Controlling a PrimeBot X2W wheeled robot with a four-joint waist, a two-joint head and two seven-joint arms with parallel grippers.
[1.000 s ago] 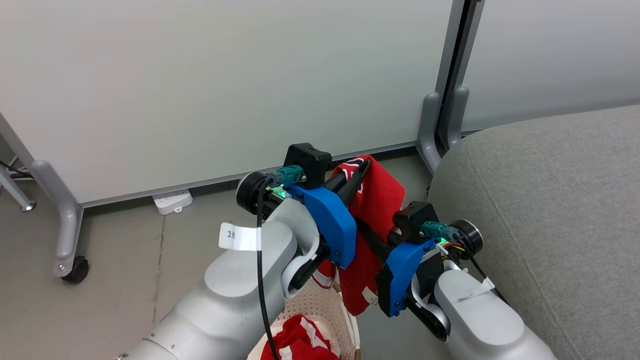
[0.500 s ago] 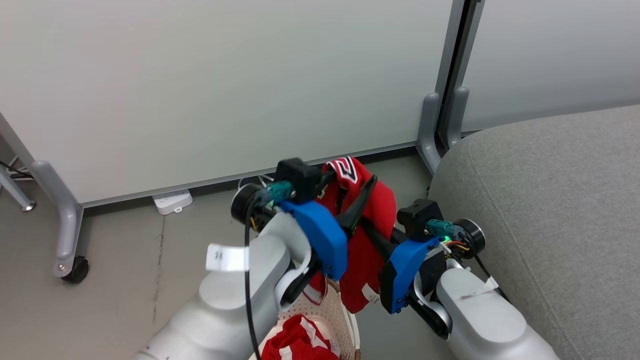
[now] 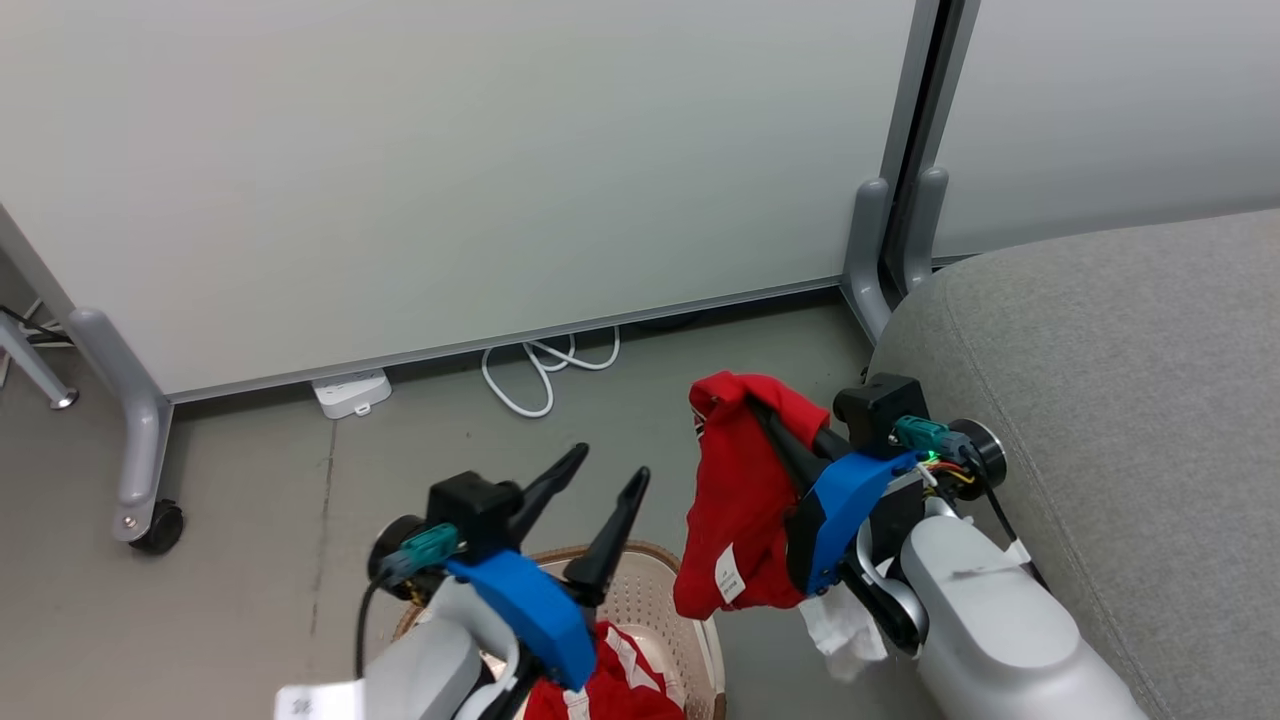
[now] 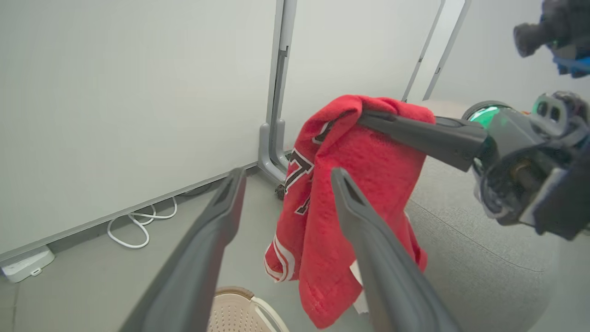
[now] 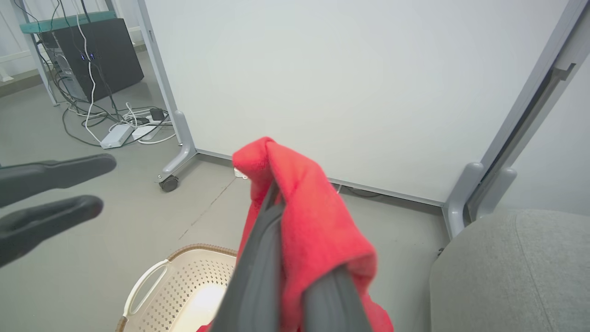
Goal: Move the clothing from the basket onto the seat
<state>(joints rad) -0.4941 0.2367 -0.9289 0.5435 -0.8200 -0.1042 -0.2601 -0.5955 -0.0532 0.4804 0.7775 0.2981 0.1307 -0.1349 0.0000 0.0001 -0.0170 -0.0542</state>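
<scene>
A red garment [image 3: 740, 500] with a white tag hangs from my right gripper [image 3: 757, 407], which is shut on its top fold, above the floor between the basket and the seat. The left wrist view shows its dark number print [image 4: 297, 177]. My left gripper [image 3: 610, 465] stands open and empty over the basket [image 3: 655, 560], left of the hanging garment and apart from it. A second piece of red clothing [image 3: 625, 685] with white stripes lies in the cream perforated basket. The grey seat [image 3: 1100, 400] is at the right, close beside my right arm.
A white partition [image 3: 450, 170] on grey castor feet [image 3: 140, 480] stands behind. On the floor along its base lie a power strip [image 3: 350, 392] and a coiled white cable [image 3: 540, 365]. A dark computer case [image 5: 92, 55] with cables sits far left in the right wrist view.
My left gripper has opened, let go of the garment and drawn back down over the basket. The garment now hangs from the right gripper alone, a little nearer the seat.
</scene>
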